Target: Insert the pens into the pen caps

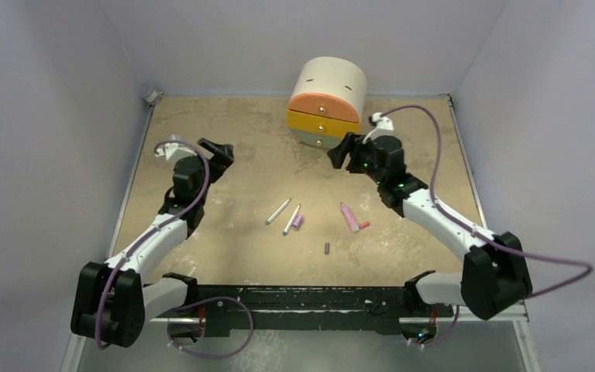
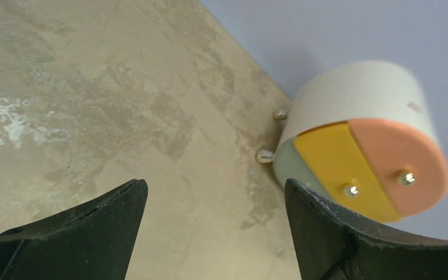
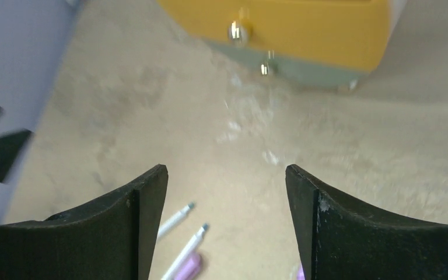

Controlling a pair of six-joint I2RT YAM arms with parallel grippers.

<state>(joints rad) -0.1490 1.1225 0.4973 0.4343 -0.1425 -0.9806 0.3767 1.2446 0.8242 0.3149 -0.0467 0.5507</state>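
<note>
Tan counter [image 1: 247, 147], with a round white drawer box [image 1: 327, 97] at the back showing orange, yellow and greyish fronts. The left pincer [image 1: 218, 151] hangs over the bare left side, spread wide and empty. The right pincer [image 1: 345, 153] is just in front of the box, also gaping with nothing in it.

Mid-counter the left white pen [image 1: 278, 211] and right white pen [image 1: 291, 219] lie side by side, with the pink pen [image 1: 349, 217] further right. The purple cap [image 1: 298, 222] touches the right white pen, the reddish cap [image 1: 364, 225] is right by the pink pen, and the dark grey cap [image 1: 327, 249] sits alone nearer the arm bases.
</note>
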